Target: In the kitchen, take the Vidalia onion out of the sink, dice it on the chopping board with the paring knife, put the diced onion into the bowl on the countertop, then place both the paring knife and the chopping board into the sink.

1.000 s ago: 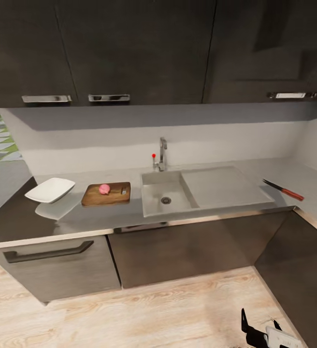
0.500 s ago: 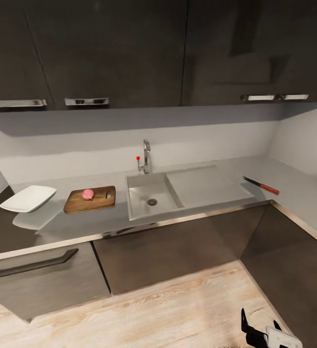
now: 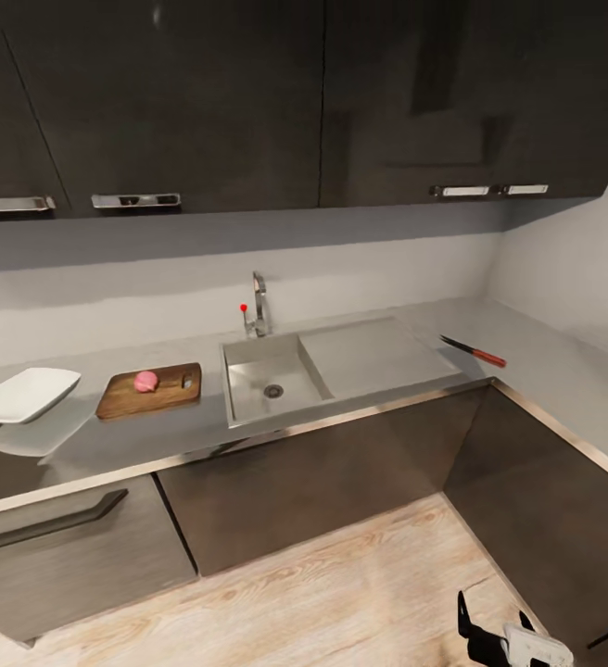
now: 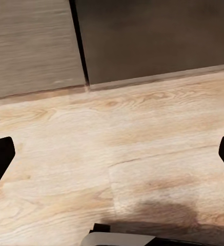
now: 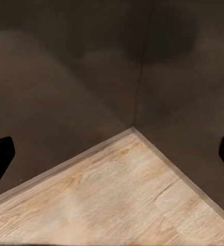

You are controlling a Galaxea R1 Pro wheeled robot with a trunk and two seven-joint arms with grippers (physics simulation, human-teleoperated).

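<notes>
The pinkish Vidalia onion (image 3: 145, 381) rests on the brown chopping board (image 3: 165, 394), left of the sink (image 3: 248, 382) on the grey countertop (image 3: 378, 345). The basin is empty. The white bowl (image 3: 24, 394) stands at the far left. Right of the drainboard, the paring knife (image 3: 472, 351) lies near the counter's corner. My right gripper (image 3: 495, 619) hangs low over the floor, far from everything. In the wrist views, the left gripper (image 4: 112, 159) and right gripper (image 5: 112, 159) are open and hold nothing.
Dark wall cupboards (image 3: 248, 102) hang over the counter, and the chrome tap (image 3: 259, 306) stands behind the basin. Dark drawer fronts (image 3: 304, 482) run below. The counter turns a corner at the right (image 3: 563, 389). Wooden floor (image 3: 323, 593) lies between me and the cabinets.
The whole head view has shifted left, so the camera has turned right. The onion, board, bowl and knife stay where they were on the counter.
</notes>
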